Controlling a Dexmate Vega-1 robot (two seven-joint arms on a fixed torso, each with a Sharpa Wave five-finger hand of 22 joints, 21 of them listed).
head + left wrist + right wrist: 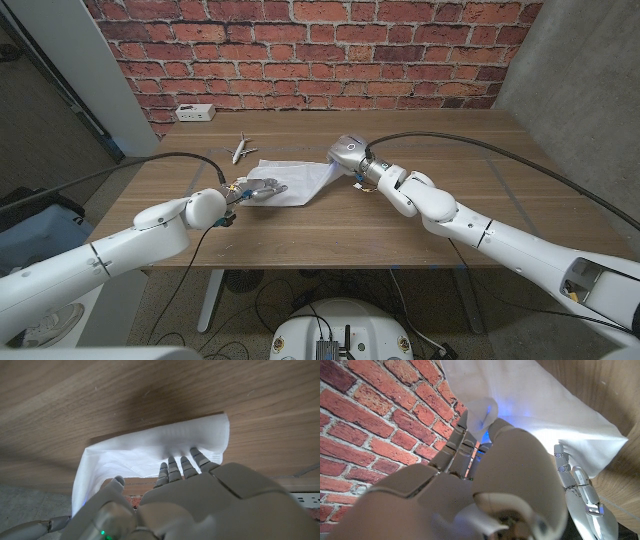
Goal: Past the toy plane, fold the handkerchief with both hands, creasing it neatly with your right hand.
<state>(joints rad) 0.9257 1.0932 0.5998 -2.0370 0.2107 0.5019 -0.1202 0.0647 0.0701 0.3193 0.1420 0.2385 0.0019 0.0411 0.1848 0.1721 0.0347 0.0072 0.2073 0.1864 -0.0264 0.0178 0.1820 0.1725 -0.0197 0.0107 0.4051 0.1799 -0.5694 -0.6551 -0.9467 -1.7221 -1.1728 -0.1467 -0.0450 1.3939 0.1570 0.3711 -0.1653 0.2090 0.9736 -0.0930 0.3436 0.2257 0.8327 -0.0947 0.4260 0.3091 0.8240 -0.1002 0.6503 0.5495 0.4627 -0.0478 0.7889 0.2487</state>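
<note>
While the white handkerchief lies partly folded near the middle of the wooden table in the head view, the left hand rests its fingers on the cloth's near left corner and the right hand meets its right edge. The toy plane sits just behind the cloth, apart from it.

In the left wrist view, the left hand has its fingertips against the handkerchief, with the thumb by the cloth's edge, but it does not grip the cloth.

In the right wrist view, the right hand pinches a bunched corner of the handkerchief between its fingers and thumb.
</note>
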